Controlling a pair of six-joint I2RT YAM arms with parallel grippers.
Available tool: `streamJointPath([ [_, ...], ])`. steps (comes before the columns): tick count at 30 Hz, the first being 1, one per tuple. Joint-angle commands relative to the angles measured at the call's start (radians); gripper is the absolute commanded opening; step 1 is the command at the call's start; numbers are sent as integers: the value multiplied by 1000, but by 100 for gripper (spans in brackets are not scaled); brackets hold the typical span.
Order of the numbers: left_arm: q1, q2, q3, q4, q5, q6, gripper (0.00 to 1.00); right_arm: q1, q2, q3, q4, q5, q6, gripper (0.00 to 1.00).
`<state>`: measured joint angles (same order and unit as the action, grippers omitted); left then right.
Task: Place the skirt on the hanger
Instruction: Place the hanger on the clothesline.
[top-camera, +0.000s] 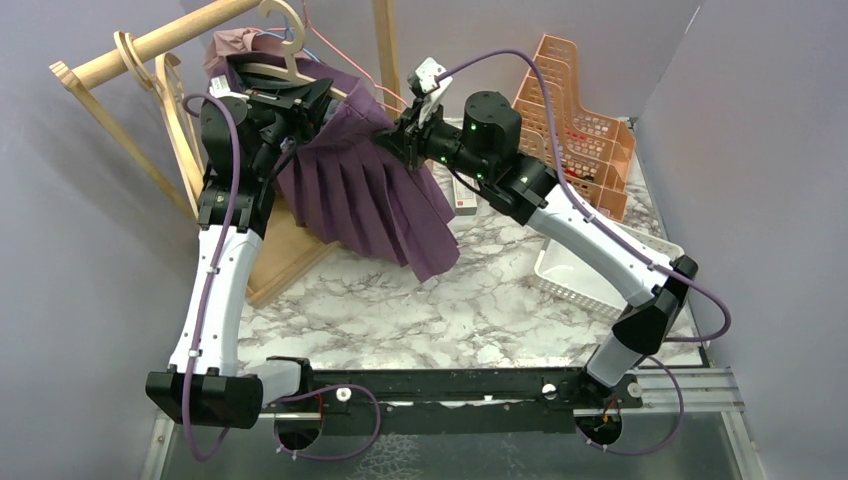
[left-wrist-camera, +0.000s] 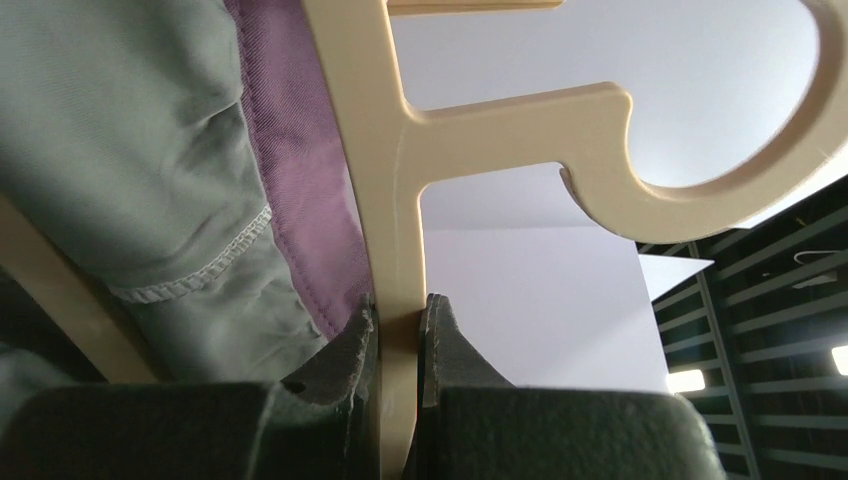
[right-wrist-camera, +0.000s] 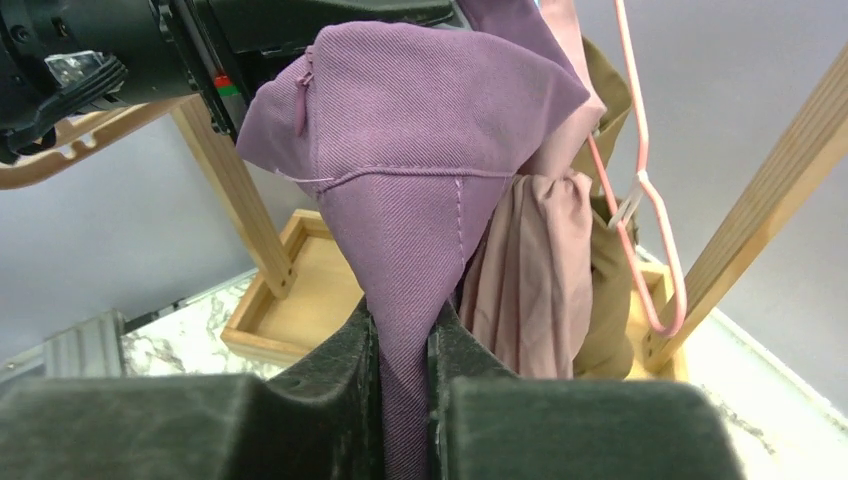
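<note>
At the near edge of the marble table (top-camera: 400, 310), the two arm bases sit side by side, and both arms reach away toward the back left corner. A white basket (top-camera: 590, 275) lies on the table to the right, partly under the right arm.

Past the middle of the table, the purple pleated skirt (top-camera: 370, 195) hangs in the air between the two grippers. Its hem droops toward the marble and its waistband is stretched up and across. The right gripper (right-wrist-camera: 405, 330) is closed on a fold of the waistband, with the cloth pinched tight between its fingers and a zipper showing near the upper edge.

The left gripper (left-wrist-camera: 398, 320), higher and further back, is clamped on the flat bar of a cream hanger (left-wrist-camera: 500, 130). Purple cloth lies against one side of that bar and touches one finger. It is not clear whether the skirt is hooked onto the hanger. The skirt's grey-green lining (left-wrist-camera: 120, 150) hangs just beside it.

Behind them stands the wooden rack (top-camera: 150, 45), with spare wooden hangers on its rod and a tray-like base on the table. A dusty pink garment (right-wrist-camera: 530, 280) and a pink wire hanger (right-wrist-camera: 640, 190) hang there too. An orange file rack (top-camera: 580, 120) stands at the far right, against the back wall.
</note>
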<state>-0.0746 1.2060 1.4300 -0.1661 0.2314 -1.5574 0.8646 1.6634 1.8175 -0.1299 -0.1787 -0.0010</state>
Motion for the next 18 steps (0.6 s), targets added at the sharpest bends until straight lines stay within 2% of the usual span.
streamJointPath([
  [1,7,-40,62,79,-28,-32,0,4,12,36,90,-34,-2,3],
  [4,7,-50,66,79,-49,-18,0,9,13,19,174,-38,14,1],
  [8,7,-52,73,78,-65,2,19,17,26,23,248,-19,26,1],
  [11,7,-54,78,74,-76,18,27,20,45,45,277,1,44,1],
  [18,7,-55,79,57,-135,41,34,22,122,142,279,22,79,1],
])
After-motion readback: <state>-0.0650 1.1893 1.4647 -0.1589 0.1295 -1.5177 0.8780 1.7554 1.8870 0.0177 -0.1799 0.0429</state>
